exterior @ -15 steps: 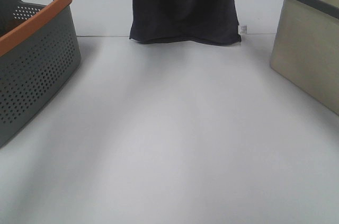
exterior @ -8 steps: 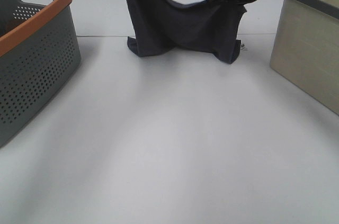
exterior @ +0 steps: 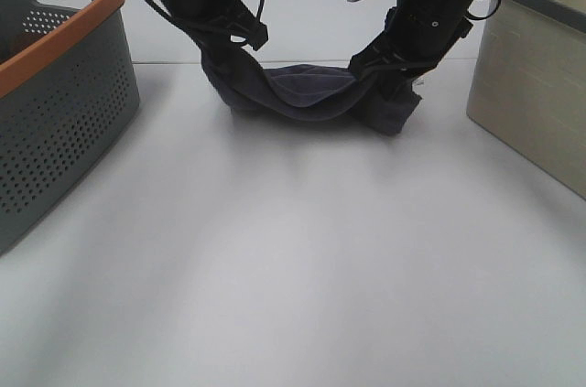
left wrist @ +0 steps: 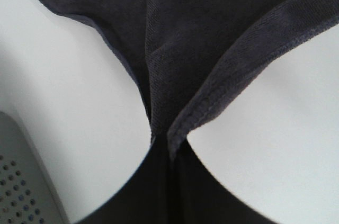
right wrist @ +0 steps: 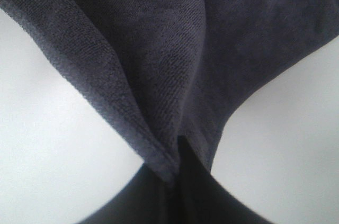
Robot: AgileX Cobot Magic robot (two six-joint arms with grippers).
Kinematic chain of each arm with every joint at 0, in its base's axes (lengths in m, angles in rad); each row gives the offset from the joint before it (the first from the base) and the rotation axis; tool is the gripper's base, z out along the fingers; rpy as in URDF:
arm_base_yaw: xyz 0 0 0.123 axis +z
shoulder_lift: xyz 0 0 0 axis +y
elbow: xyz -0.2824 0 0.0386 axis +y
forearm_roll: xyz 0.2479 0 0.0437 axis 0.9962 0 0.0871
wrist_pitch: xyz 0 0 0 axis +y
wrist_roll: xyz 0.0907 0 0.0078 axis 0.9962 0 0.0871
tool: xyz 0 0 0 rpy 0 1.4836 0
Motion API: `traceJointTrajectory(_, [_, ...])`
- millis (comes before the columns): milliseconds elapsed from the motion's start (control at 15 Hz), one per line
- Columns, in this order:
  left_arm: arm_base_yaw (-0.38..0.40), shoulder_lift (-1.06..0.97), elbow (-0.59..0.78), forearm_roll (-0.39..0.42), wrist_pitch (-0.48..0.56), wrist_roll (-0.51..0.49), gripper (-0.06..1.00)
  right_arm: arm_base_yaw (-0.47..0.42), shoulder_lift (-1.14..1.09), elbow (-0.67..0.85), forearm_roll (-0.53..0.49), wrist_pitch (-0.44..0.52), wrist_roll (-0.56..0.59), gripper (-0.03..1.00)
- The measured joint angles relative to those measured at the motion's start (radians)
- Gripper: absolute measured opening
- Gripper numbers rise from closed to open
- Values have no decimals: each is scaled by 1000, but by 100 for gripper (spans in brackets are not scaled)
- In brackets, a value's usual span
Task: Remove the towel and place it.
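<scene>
While my left jaws (exterior: 220,56) and right jaws (exterior: 385,71) stay out of it, each clamped tight on a towel (exterior: 307,94) corner, its sagging middle rests on the surface (exterior: 293,250).

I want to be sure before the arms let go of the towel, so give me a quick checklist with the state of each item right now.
1. Left claw shut on the towel: ok, cloth pinched in the left wrist view.
2. Right claw shut on towel: ok, hem bunched at its tip.
3. Towel's middle down on the table: ok, it sags onto the surface.
4. Towel spread flat: not ok, both ends raised and bunched.
5. Towel clear of the grey basket and beige bin: ok, it lies between them.
6. White tag corner's position: at the towel's right end.
</scene>
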Motion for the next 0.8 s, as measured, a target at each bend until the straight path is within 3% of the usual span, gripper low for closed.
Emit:
traceJointTrajectory(267, [-1,-1,146,-86,17,27,0,0,0,6,0,119,14,0])
traceJointTrajectory(533, [-24,-64,338,-105,19,47,0,0,0,133,-40,191,16,0])
traceJointTrajectory(800, [-31,-102,486,-111,19,80,0,0,-14,153,-57,284,26,0])
